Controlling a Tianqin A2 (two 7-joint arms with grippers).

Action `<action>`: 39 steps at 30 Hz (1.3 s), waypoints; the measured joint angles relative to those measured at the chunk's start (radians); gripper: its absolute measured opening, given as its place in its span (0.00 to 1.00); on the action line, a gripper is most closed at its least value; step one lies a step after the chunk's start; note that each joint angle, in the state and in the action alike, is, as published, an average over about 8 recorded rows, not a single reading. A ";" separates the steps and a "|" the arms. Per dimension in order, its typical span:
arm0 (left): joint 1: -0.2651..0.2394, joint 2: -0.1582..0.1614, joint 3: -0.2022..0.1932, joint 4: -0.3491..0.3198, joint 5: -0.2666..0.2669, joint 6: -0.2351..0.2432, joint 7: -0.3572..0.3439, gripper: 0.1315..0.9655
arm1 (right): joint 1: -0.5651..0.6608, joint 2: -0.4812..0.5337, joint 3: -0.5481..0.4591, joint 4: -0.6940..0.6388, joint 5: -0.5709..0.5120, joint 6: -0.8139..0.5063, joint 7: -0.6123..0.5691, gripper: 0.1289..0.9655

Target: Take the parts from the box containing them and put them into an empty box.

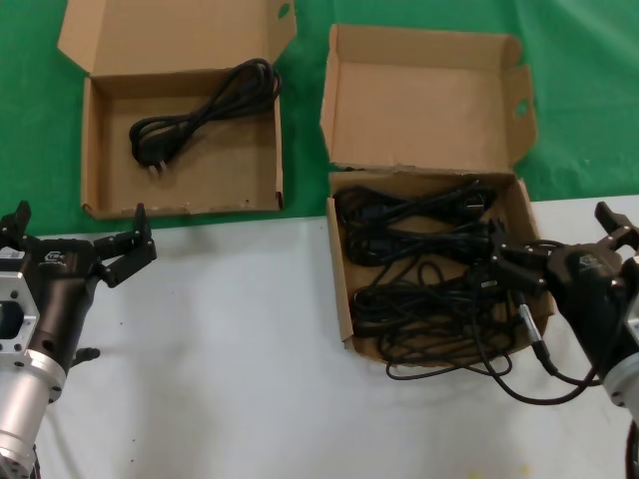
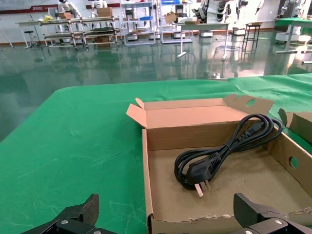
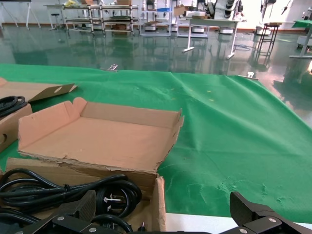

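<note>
The squarish box with the parts [image 1: 341,289] stands right of centre, lid folded back, full of tangled black power cables [image 1: 429,279]; one cable trails over its front edge onto the table [image 1: 469,369]. The wider shallow box [image 1: 220,170] at the back left holds one coiled black cable [image 1: 200,110]. My right gripper [image 1: 554,239] is open at the full box's right wall, straddling that wall in the right wrist view [image 3: 163,204], with cables [image 3: 58,187] beside it. My left gripper [image 1: 78,228] is open and empty just in front of the wide box [image 2: 161,214], facing its cable [image 2: 219,156].
The full box straddles the border between the green cloth [image 1: 30,150] at the back and the white table [image 1: 250,349] in front. The full box's lid [image 3: 97,141] lies folded back behind the cables. A narrow green gap separates the two boxes.
</note>
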 joint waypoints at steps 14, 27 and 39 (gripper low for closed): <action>0.000 0.000 0.000 0.000 0.000 0.000 0.000 1.00 | 0.000 0.000 0.000 0.000 0.000 0.000 0.000 1.00; 0.000 0.000 0.000 0.000 0.000 0.000 0.000 1.00 | 0.000 0.000 0.000 0.000 0.000 0.000 0.000 1.00; 0.000 0.000 0.000 0.000 0.000 0.000 0.000 1.00 | 0.000 0.000 0.000 0.000 0.000 0.000 0.000 1.00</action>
